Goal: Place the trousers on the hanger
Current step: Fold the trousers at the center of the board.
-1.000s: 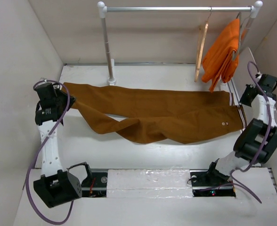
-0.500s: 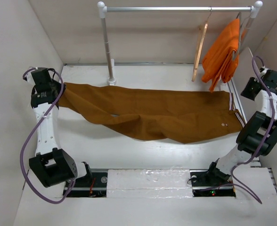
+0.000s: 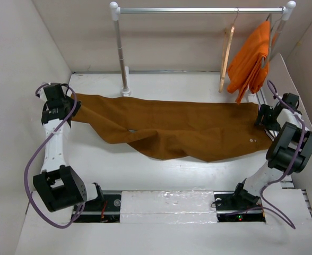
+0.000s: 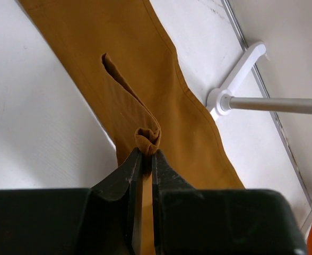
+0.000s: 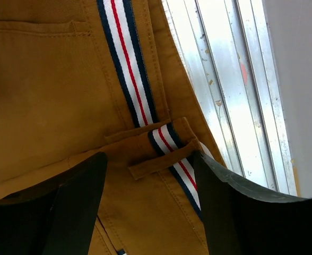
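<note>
Top view. Trousers (image 3: 182, 130) lie stretched across the table (image 3: 161, 175), leg ends at the left, waist at the right. The hanger (image 3: 226, 50) hangs from the rail (image 3: 198, 9) at the far right, just beside an orange garment (image 3: 251, 58), with nothing draped on it. The left gripper (image 3: 71, 106) sits at the leg ends and the right gripper (image 3: 263, 116) at the waist.

Left wrist. The fingers are clamped together on a bunched curl of cuff (image 4: 147, 139). The rest of the leg runs away flat toward the rail's foot (image 4: 235, 79).

Right wrist. The jaws stand apart, astride the striped waistband (image 5: 127, 64), with a belt loop (image 5: 156, 164) between them. No cloth is pinched (the fingers look clear of the fabric on both sides). A metal track (image 5: 235, 79) runs just to the right of the waist.

My read: this is the laying-out and gripping stage, well short of hanging. Next I would want the right jaws to shut on the waistband at that loop. With both ends held, I would lift and double the cloth so it can go over the hanger's bar. That is a far-right reach, and the orange garment crowds it.
</note>
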